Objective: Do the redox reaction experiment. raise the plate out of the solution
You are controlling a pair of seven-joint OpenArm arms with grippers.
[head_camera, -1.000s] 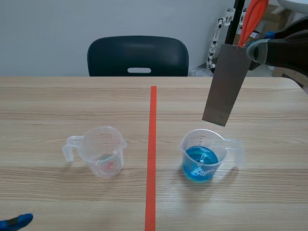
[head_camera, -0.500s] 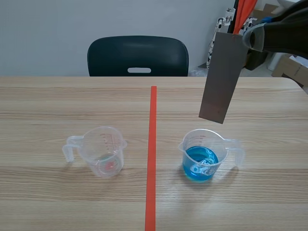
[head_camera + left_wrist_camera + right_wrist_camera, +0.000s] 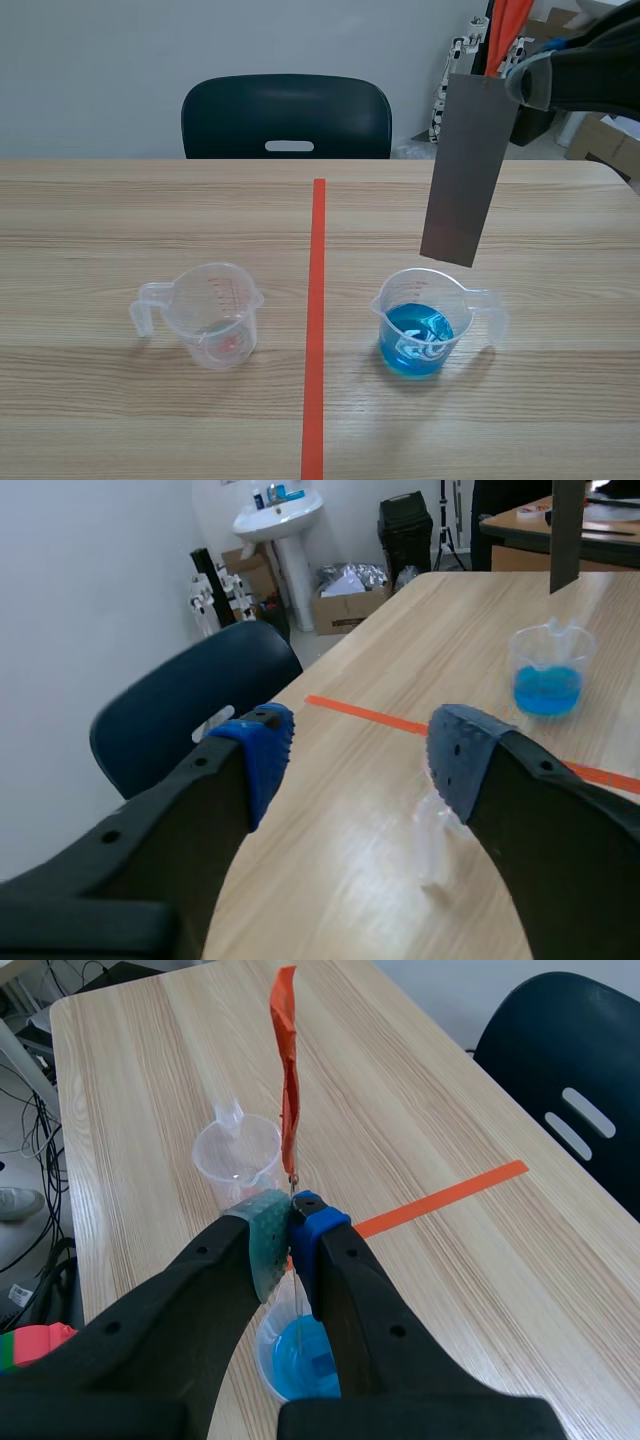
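A grey metal plate (image 3: 465, 165) hangs upright in the air, its lower edge just above a clear beaker of blue solution (image 3: 425, 325) and out of the liquid. My right gripper (image 3: 518, 82) is shut on the plate's top corner, high at the right. In the right wrist view the fingers (image 3: 292, 1210) are pressed together, an orange strip (image 3: 286, 1070) sticks out past them, and the blue beaker (image 3: 300, 1360) lies below. My left gripper (image 3: 355, 755) is open with nothing between its fingers, and the blue beaker (image 3: 548, 670) stands far ahead of it.
An empty clear beaker (image 3: 210, 315) stands left of the orange-red tape line (image 3: 316, 320); it also shows in the right wrist view (image 3: 238, 1160). A dark chair (image 3: 287, 115) stands behind the table's far edge. Boxes and stands fill the background at the right.
The blue tip of my left gripper has left the scene view's bottom left corner. The plate has swung slightly, staying above the beaker. The blue liquid is still rippling.
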